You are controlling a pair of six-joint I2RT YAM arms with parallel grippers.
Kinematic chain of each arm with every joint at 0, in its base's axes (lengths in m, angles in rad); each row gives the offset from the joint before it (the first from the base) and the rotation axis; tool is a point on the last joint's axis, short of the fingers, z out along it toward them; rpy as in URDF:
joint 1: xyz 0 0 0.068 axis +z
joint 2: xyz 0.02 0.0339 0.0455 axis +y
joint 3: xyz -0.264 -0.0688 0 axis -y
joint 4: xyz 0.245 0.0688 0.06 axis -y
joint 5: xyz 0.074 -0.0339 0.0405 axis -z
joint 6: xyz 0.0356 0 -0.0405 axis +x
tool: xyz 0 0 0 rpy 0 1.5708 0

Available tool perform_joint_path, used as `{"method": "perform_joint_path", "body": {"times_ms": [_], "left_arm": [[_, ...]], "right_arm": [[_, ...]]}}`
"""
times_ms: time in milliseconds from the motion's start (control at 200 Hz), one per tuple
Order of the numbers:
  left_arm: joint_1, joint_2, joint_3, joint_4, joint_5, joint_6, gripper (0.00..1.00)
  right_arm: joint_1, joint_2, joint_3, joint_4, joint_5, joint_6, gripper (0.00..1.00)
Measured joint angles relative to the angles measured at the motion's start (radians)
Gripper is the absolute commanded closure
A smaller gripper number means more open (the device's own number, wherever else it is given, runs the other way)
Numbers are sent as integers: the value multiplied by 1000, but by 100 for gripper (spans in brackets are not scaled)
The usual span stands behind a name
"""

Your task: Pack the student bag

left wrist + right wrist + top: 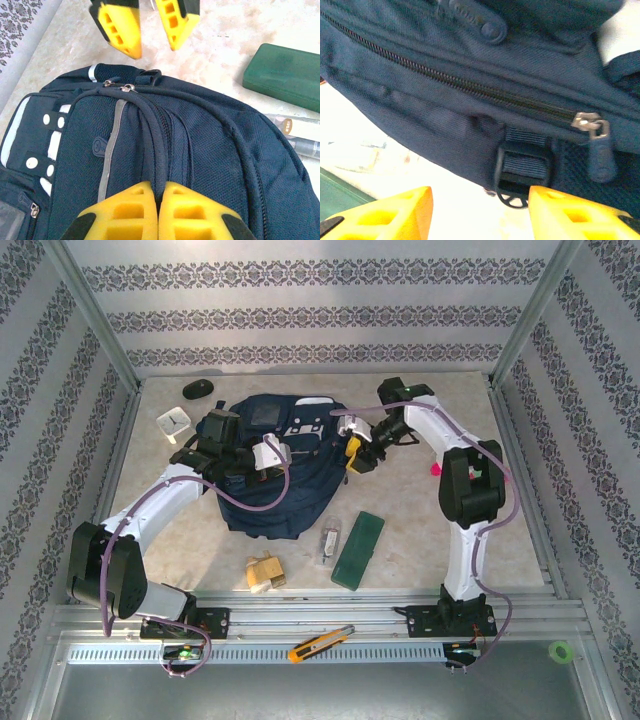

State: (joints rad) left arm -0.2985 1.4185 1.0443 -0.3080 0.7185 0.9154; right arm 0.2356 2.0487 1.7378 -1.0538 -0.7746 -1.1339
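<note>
The student bag (285,475), a dark navy backpack, lies flat mid-table. My left gripper (287,456) is over its middle. In the left wrist view the yellow fingers (125,212) are shut on a raised ridge of the student bag's (200,150) fabric beside a zipper. My right gripper (355,454) is at the bag's right edge; its yellow fingertips (120,27) hang spread above the bag's top. My right gripper (480,210) is open in its own view, nothing between the fingers, just below the student bag's (435,120) side, a black strap buckle (522,165) and a zipper pull (592,125).
A green case (360,548) and a clear pen tube (330,538) lie right of the bag's lower end, a tan block (265,570) below it. A white square object (173,423) and a black mouse (197,389) sit at the back left. An orange cutter (320,642) rests on the front rail.
</note>
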Motion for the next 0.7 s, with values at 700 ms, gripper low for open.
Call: {"method": "perform_joint_path", "body": {"times_ms": [700], "left_arm": [[0,0,-3,0,7,0,100]], "right_arm": [[31,211,194,78,0,45,47]]}}
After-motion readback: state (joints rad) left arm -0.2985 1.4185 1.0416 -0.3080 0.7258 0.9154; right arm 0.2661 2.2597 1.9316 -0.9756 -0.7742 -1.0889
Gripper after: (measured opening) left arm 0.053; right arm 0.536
